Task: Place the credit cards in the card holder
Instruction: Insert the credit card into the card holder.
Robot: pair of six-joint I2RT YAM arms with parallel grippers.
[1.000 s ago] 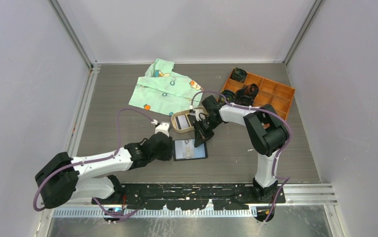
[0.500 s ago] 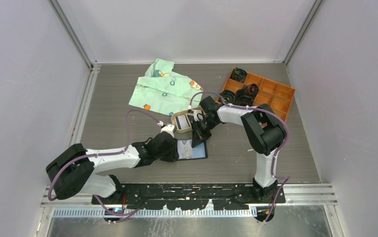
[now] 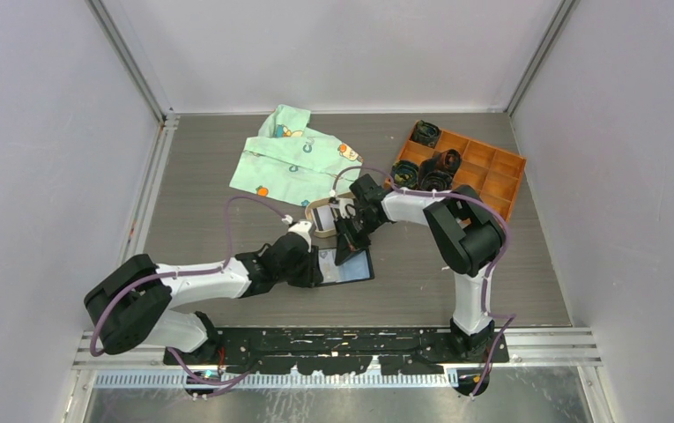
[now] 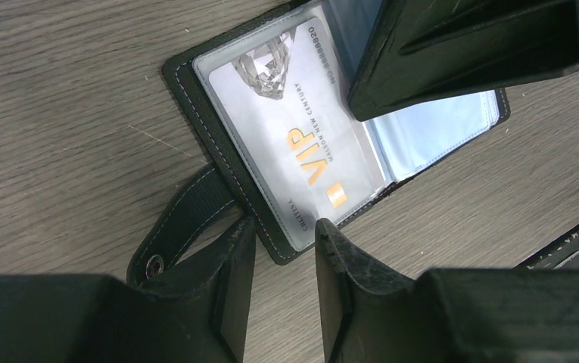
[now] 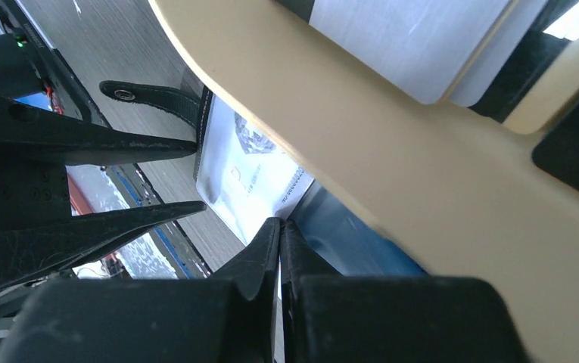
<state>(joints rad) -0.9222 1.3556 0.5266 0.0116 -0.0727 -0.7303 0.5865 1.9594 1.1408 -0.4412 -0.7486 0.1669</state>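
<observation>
Matte grey wood-grain table (image 3: 201,203). Toward its front the card holder (image 3: 357,272) lies open: black stitched leather, glossy clear sleeves, a silver VIP credit card (image 4: 294,136) in one. The left gripper (image 4: 286,231) is part-open with the holder's edge between its tips, and the right gripper (image 5: 279,223) is pinched together, tip down on the sleeves. Just behind, a smooth tan oval tray (image 5: 392,166) holds whitish cards (image 5: 415,38). Farther back are a crumpled mint printed cloth (image 3: 293,159), an orange compartment box (image 3: 492,172) and plain pale walls (image 3: 51,132).
</observation>
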